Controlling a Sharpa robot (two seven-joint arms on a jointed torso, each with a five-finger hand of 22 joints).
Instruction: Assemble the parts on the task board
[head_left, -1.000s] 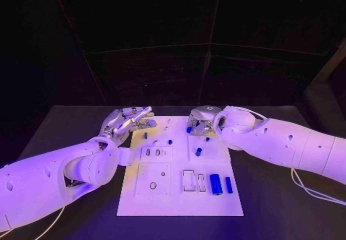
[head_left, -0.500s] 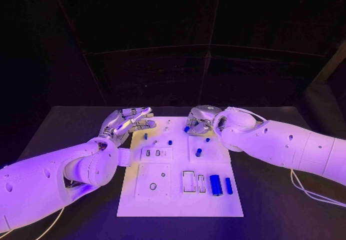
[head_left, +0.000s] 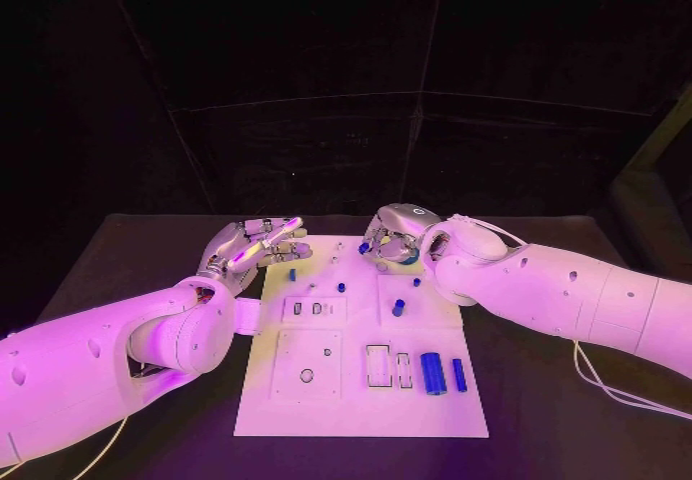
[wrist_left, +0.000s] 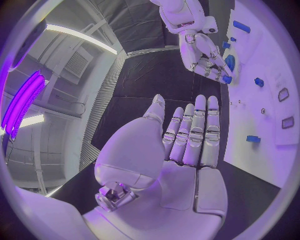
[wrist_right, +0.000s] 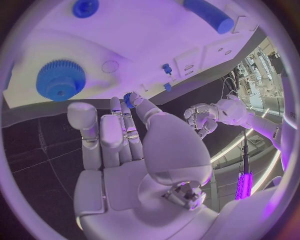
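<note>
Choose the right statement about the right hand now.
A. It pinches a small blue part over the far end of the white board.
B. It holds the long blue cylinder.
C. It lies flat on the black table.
A: the right hand pinches a small blue part in its fingertips over the far end of the white board.

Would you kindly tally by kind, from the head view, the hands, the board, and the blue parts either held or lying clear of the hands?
Hands: 2 (left hand, right hand)
Task board: 1
Long blue cylinders: 2
Small blue parts clear of the hands: 4
Blue part pinched by the right hand: 1
Total: 10
</note>
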